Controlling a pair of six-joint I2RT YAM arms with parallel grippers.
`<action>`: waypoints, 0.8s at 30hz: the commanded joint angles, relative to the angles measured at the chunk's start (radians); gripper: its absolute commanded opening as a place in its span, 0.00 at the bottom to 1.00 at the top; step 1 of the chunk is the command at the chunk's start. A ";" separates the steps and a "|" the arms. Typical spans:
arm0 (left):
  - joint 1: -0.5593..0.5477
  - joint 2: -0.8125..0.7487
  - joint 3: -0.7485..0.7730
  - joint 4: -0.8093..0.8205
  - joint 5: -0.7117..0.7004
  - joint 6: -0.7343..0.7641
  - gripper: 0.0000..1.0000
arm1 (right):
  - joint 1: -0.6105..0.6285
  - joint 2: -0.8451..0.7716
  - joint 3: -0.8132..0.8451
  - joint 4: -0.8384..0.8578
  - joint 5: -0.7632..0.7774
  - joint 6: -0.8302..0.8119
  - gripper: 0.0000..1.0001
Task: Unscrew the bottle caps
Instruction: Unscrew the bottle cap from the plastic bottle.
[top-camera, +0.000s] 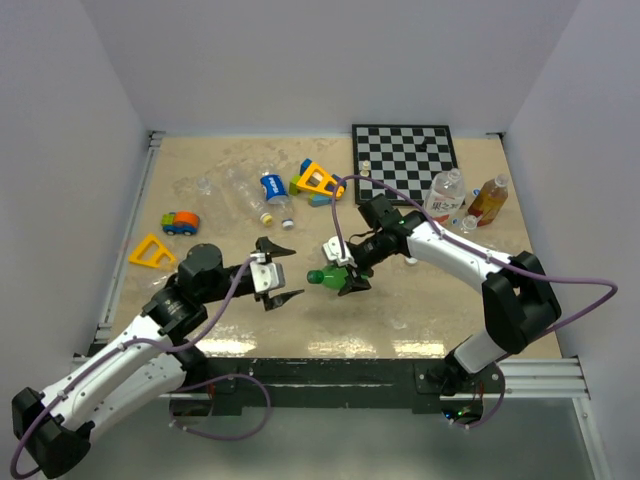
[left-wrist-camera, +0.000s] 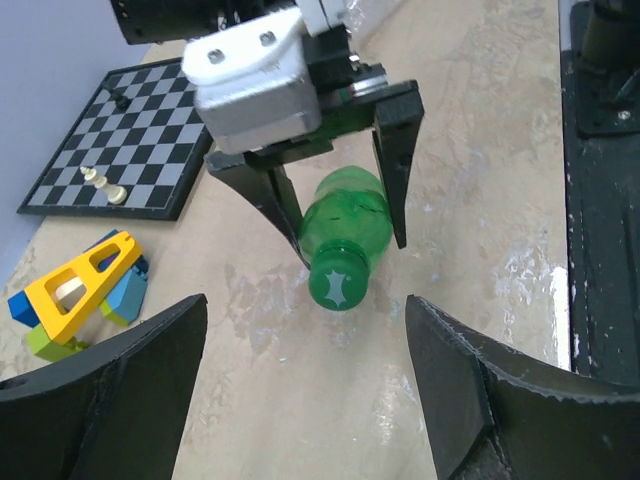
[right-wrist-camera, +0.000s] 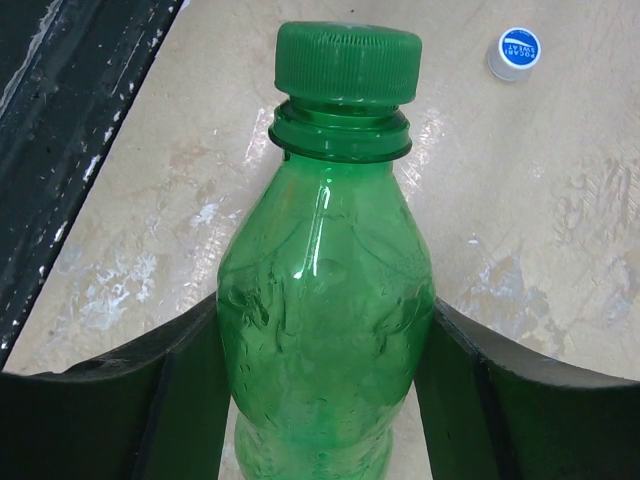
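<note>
Plain white walls enclose a glossy, mottled beige tabletop.

Black-and-white checked chessboard; green bottle, green cap.

The tabletop bears a chessboard, toy blocks, bottles and a blue cap.

Glossy green plastic bottle, ribbed plastic cap
</note>
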 joint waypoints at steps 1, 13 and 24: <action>-0.006 -0.012 -0.033 0.116 0.074 0.127 0.84 | -0.007 -0.031 0.030 -0.010 0.002 -0.020 0.00; -0.023 0.065 -0.027 0.145 0.120 0.233 0.80 | -0.007 -0.026 0.027 -0.013 0.000 -0.028 0.00; -0.026 0.157 -0.001 0.175 0.175 0.207 0.69 | -0.007 -0.012 0.027 -0.013 -0.003 -0.032 0.00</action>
